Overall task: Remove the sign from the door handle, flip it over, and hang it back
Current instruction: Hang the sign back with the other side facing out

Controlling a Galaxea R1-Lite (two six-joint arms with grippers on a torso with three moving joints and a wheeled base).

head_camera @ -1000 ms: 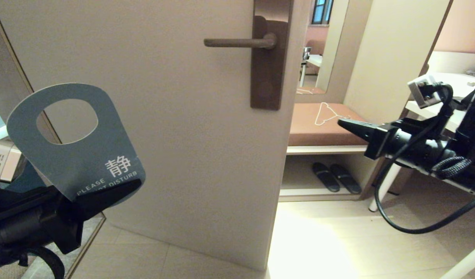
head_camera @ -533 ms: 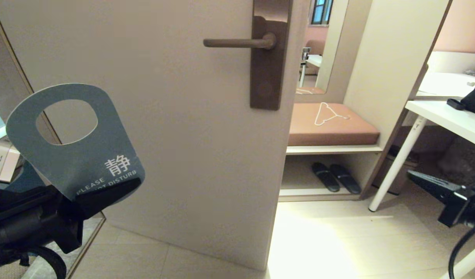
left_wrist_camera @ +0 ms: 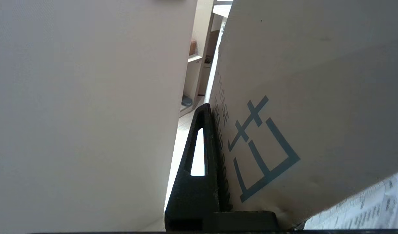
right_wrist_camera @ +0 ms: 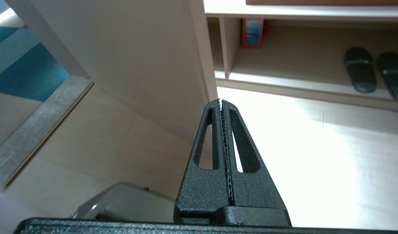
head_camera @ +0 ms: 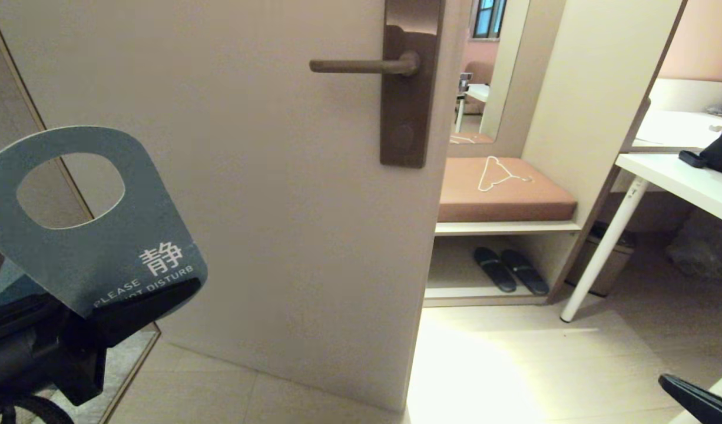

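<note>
Head view: the left gripper (head_camera: 143, 303) sits low at the left, its fingers pinched on the bottom edge of the sign (head_camera: 96, 235). The sign stands upright, blue "DO NOT DISTURB" face toward the camera, oval hole at the top, well apart from the handle (head_camera: 364, 65), which juts bare from its backplate (head_camera: 408, 118) on the door (head_camera: 267, 206). The right gripper (head_camera: 696, 397) shows only as a dark tip at the bottom right corner, above the floor.

Left wrist view: one finger (left_wrist_camera: 199, 169) presses flat against the sign's (left_wrist_camera: 299, 97) off-white "PLEASE MAKE UP ROOM" face; the door (left_wrist_camera: 82, 113) is just beside it.

Right wrist view: the right gripper (right_wrist_camera: 222, 103) is closed on nothing, its toothed pads meeting, pointed toward the floor near slippers (right_wrist_camera: 374, 73) on a low shelf.
</note>
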